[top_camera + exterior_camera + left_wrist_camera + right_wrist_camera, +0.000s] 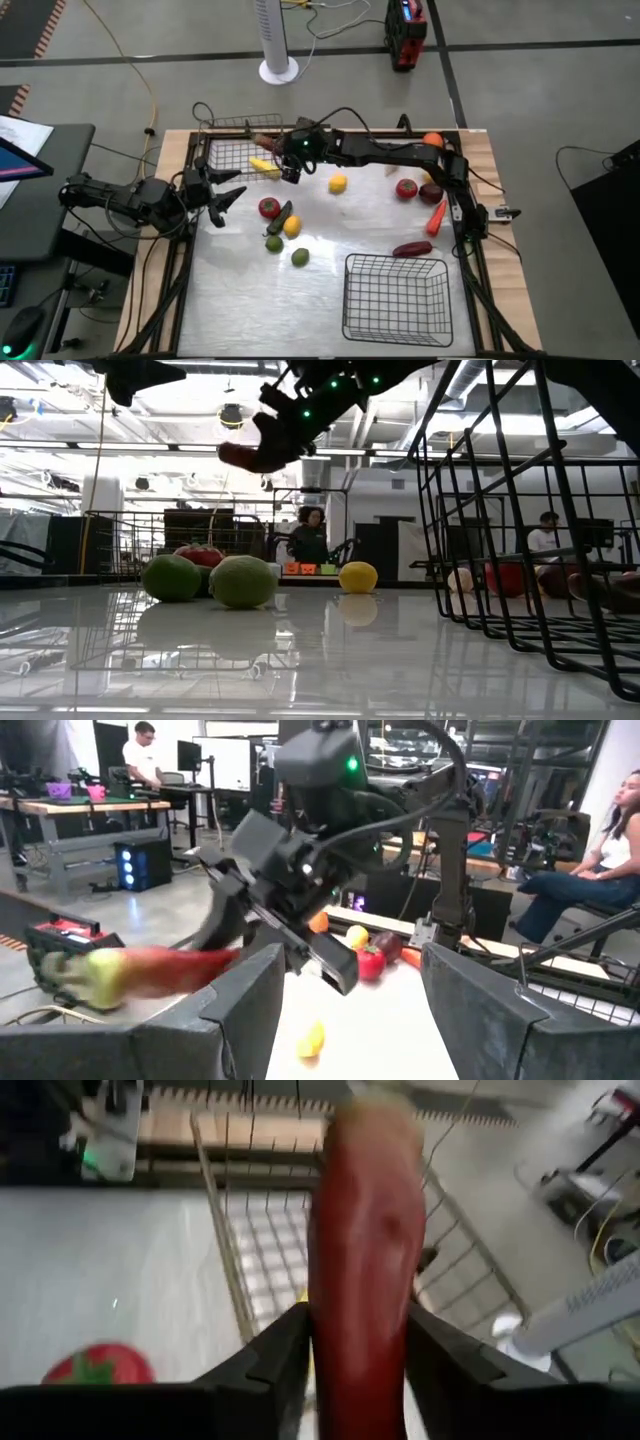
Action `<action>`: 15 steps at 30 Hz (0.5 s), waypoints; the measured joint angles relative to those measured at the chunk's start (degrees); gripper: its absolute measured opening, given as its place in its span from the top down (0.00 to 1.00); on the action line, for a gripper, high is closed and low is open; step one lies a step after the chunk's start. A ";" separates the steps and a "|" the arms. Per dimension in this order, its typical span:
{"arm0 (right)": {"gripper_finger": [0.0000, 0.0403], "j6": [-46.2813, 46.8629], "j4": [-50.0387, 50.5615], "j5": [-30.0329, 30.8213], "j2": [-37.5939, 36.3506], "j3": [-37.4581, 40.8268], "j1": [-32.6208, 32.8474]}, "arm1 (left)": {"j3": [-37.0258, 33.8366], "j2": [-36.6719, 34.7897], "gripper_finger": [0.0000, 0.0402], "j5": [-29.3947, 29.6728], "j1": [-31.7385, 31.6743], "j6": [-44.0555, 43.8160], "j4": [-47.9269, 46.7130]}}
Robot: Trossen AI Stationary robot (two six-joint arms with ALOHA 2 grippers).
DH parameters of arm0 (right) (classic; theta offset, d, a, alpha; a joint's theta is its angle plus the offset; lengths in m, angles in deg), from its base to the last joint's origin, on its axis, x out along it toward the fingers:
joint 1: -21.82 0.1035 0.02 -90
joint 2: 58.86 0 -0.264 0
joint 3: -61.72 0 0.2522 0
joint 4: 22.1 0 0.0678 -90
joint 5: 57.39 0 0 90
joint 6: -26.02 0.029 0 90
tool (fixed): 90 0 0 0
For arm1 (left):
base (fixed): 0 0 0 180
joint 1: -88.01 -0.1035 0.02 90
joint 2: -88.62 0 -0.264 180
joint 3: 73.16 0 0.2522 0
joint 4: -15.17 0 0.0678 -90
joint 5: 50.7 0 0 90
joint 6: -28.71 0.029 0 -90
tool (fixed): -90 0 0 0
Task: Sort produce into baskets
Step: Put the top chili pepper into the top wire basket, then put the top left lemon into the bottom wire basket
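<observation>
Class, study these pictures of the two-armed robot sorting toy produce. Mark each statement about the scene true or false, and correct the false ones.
1. The right pincer holds a long red vegetable over the grey basket. True.
2. The black basket holds several pieces. False: nothing lies in it.
3. A yellow piece lies in the grey basket. True.
4. The left pincer grips a tomato. False: it is open, holding nothing.

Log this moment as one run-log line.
right gripper: holding long red vegetable over grey basket | left gripper: open, waiting at left edge
</observation>
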 joint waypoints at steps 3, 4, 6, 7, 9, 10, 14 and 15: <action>0.42 0.70 -2.57 -2.44 0.00 0.00 -0.56 | 0.00 0.00 0.44 0.00 0.00 0.45 0.23; 0.38 1.44 -2.90 -3.55 0.00 0.00 -0.83 | 0.00 0.00 0.44 0.00 0.00 0.87 0.48; 0.33 2.93 -3.02 -5.68 0.00 0.00 -1.50 | 0.00 0.00 0.44 0.01 0.01 1.27 0.82; 0.31 3.66 -2.52 -6.11 0.01 0.00 -1.83 | 0.00 -0.01 0.44 0.02 0.00 1.42 0.88; 0.28 4.43 -0.03 -6.13 0.00 0.00 -2.30 | 0.00 0.00 0.44 0.01 0.00 1.59 0.83; 0.28 4.50 2.21 -6.07 -0.07 0.00 -2.47 | 0.00 0.00 0.44 0.00 0.00 1.59 0.83; 0.28 4.50 15.22 -5.98 -0.75 0.00 -3.31 | 0.00 0.00 0.44 0.01 0.00 1.83 0.84; 0.28 4.56 18.98 -5.98 -0.81 -0.02 -3.42 | 0.00 0.00 0.44 0.00 0.00 2.14 0.84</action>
